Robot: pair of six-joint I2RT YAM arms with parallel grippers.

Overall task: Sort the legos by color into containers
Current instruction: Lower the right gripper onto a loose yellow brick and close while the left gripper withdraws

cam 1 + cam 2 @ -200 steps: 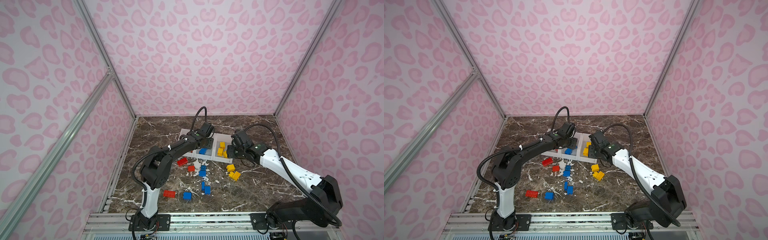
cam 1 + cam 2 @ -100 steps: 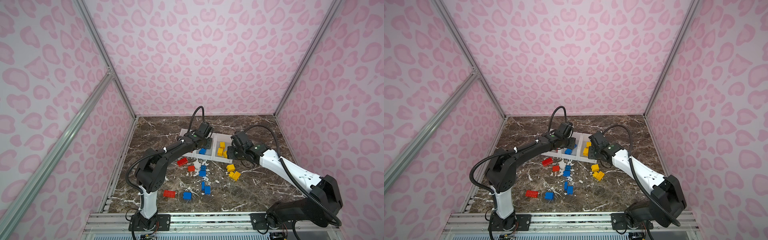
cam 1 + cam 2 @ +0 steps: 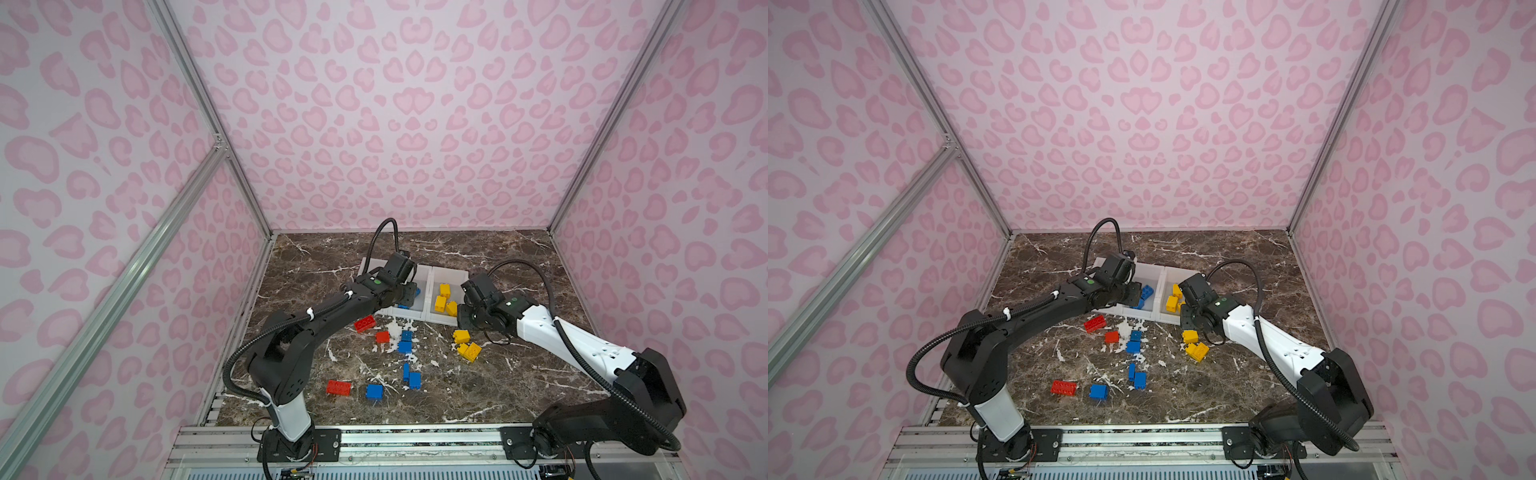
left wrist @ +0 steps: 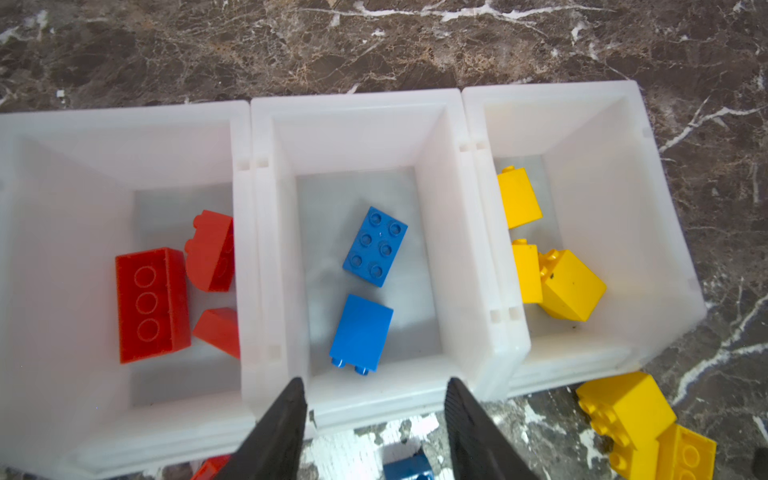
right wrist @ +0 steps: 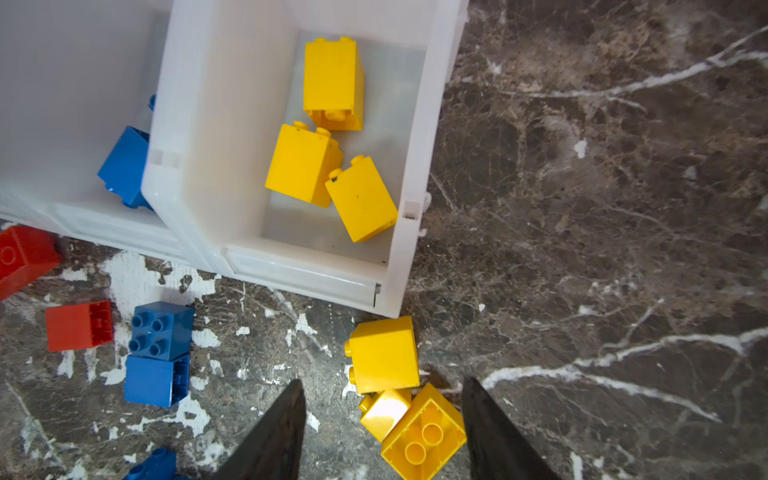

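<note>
Left gripper (image 4: 375, 382) of mine gapes empty, middle container (image 4: 353, 99) just ahead; right gripper (image 5: 383, 382) gapes empty, yellow legos (image 5: 384, 353) below its tips.

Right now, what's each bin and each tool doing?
Left bin: holds three red bricks.
Middle bin: holds two blue bricks.
Right bin: holds three yellow bricks.
Left tool: open, empty, above the middle bin's front edge.
Right tool: open, empty, above loose yellow bricks.
</note>
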